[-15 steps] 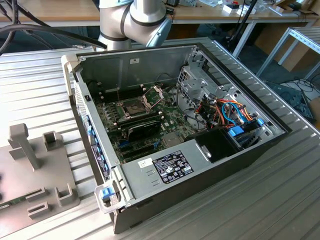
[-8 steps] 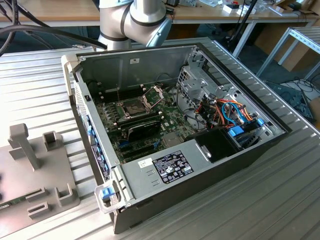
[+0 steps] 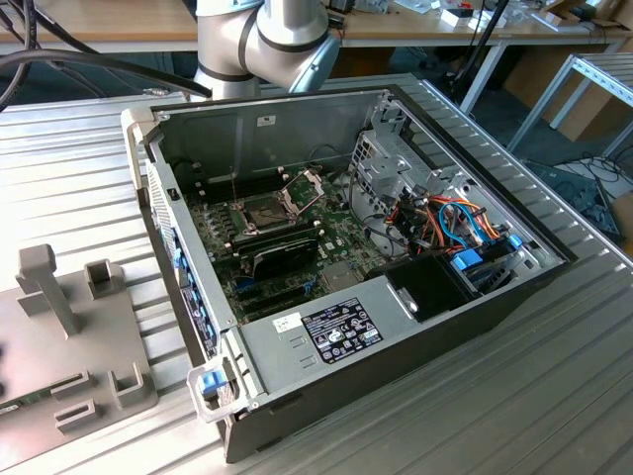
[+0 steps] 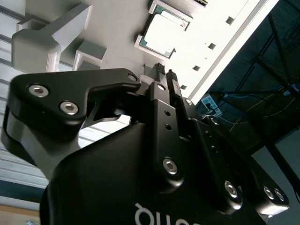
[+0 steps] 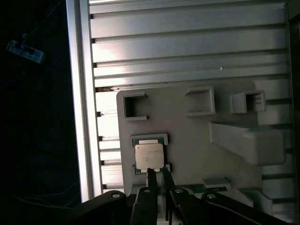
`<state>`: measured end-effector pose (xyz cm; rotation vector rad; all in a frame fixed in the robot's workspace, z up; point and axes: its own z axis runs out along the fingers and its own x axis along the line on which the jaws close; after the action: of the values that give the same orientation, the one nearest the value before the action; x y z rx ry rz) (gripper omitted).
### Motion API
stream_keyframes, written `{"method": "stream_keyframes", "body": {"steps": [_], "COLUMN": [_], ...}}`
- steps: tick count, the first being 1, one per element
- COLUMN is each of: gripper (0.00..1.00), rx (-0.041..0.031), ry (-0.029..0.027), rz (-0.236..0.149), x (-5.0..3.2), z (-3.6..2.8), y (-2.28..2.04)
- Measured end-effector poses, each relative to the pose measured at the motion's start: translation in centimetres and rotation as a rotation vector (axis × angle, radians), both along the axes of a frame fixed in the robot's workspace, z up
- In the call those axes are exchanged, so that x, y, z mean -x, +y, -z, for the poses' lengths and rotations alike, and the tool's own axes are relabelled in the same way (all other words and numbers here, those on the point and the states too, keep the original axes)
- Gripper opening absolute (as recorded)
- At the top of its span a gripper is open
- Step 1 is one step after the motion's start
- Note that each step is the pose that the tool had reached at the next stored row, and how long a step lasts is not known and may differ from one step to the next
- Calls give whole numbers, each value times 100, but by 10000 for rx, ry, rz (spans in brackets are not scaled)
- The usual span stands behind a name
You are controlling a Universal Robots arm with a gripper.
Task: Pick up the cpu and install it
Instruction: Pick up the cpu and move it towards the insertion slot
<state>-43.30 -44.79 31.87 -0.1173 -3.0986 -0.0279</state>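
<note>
Exterior view: an open computer case (image 3: 247,129) lies on a ribbed aluminium table (image 3: 495,416), its motherboard socket (image 3: 265,211) standing with the metal frame hinged up. The robot arm (image 3: 267,40) rises behind the case. A grey fixture plate (image 3: 59,366) sits close beside the case at the exterior view's left, cut off by the picture's edge.

Second wrist view: the gripper (image 4: 165,72) hangs over the fixture plate (image 4: 117,28), fingers drawn together with barely a slit between the tips and nothing held. The cpu (image 4: 161,33) lies flat in its pocket just beyond them. The black gripper body covers much of the plate.

First wrist view: the cpu (image 5: 149,155), silver top up, rests in the pocket on the fixture plate (image 5: 187,136), and the gripper (image 5: 157,172) points at its near edge. The tips do not touch the chip; they hide the pocket's near rim
</note>
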Motion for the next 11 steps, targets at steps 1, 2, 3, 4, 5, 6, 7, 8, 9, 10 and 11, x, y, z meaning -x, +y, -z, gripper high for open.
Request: {"method": "stream_keyframes", "body": {"steps": [1, 2, 3, 4, 5, 6, 7, 8, 9, 10, 11], "gripper": [23, 29, 36, 42, 47, 47, 47, 54, 54, 54, 54], "rx": [0, 0, 0, 0, 0, 0, 0, 0, 0, 0, 0], "ry": [0, 0, 0, 0, 0, 0, 0, 0, 0, 0, 0], "rz": [0, 0, 0, 0, 0, 0, 0, 0, 0, 0, 0], "x": [0, 0, 0, 0, 0, 0, 0, 0, 0, 0, 0], "z": [0, 0, 0, 0, 0, 0, 0, 0, 0, 0, 0], "y": [0, 0, 0, 0, 0, -1, -1, -1, -1, -1, -1]}}
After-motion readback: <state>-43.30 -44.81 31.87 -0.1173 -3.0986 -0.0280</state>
